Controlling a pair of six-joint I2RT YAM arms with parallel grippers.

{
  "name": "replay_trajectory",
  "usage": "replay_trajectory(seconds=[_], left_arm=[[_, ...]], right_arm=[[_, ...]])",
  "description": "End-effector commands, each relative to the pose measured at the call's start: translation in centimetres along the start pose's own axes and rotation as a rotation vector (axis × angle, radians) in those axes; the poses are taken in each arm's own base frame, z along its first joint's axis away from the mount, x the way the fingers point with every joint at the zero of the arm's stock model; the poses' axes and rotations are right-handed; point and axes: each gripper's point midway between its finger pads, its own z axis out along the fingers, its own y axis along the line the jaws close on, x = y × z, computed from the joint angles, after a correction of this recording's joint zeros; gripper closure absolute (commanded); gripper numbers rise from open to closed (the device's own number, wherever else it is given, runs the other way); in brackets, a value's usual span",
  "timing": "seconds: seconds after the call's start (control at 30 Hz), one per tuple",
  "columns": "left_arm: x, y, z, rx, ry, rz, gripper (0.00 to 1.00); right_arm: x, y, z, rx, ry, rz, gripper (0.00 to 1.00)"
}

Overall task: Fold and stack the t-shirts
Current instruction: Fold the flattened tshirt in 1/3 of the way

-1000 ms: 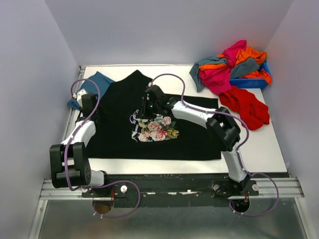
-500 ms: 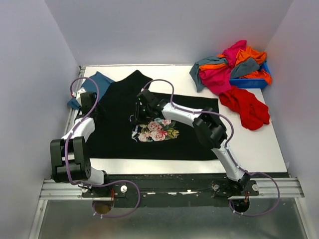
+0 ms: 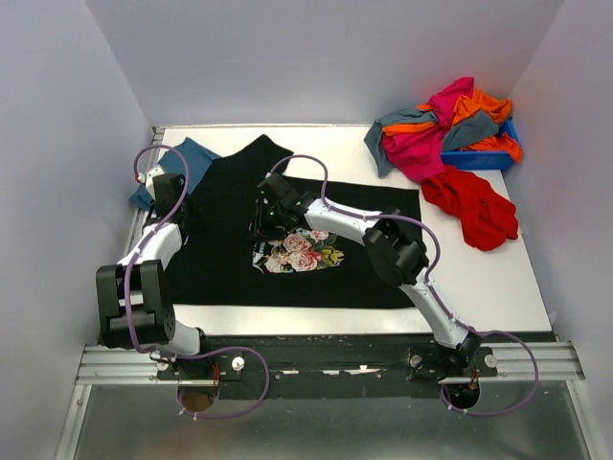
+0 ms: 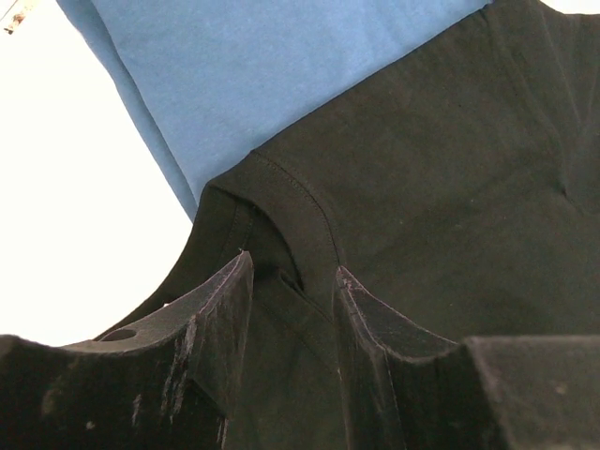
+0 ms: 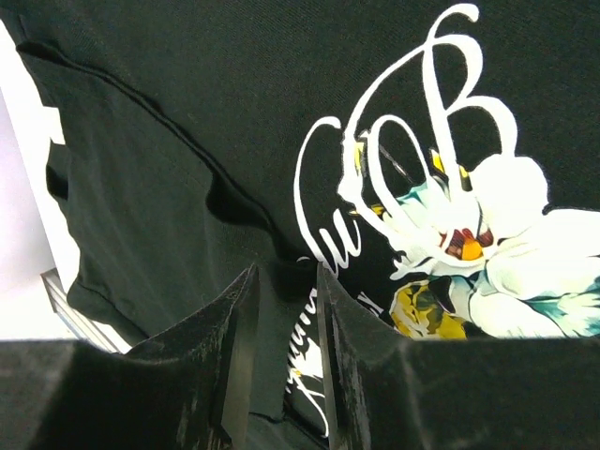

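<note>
The black t-shirt (image 3: 220, 264) with its floral print (image 3: 302, 249) lies spread across the table. It partly covers the teal-blue t-shirt (image 3: 194, 153) at the back left. My left gripper (image 3: 174, 192) sits at the black shirt's left sleeve. In the left wrist view my left gripper (image 4: 292, 267) is part open at the sleeve hem of the black shirt (image 4: 450, 187), with the teal shirt (image 4: 262, 66) beyond. My right gripper (image 3: 261, 222) is at the print's left edge. In the right wrist view my right gripper (image 5: 286, 272) is closing on a folded edge of the black shirt (image 5: 169, 122).
Magenta, orange and grey-blue shirts (image 3: 441, 120) are heaped at the back right over a small blue bin (image 3: 479, 158). A red shirt (image 3: 474, 206) lies in front of it. Walls close in the left, back and right. A bare table strip (image 3: 479, 287) shows at the right front.
My right gripper has moved left and slightly nearer across the black shirt, to the print's left edge. My left gripper has crept a little farther back along the sleeve.
</note>
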Motion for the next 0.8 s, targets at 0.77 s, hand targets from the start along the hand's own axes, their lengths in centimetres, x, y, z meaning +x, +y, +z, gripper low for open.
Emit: replay_trajectory(seconds=[0.77], left_arm=[[1.6, 0.3, 3.0, -0.013, 0.105, 0.039, 0.56]], right_arm=[[0.9, -0.6, 0.5, 0.039, 0.010, -0.048, 0.80]])
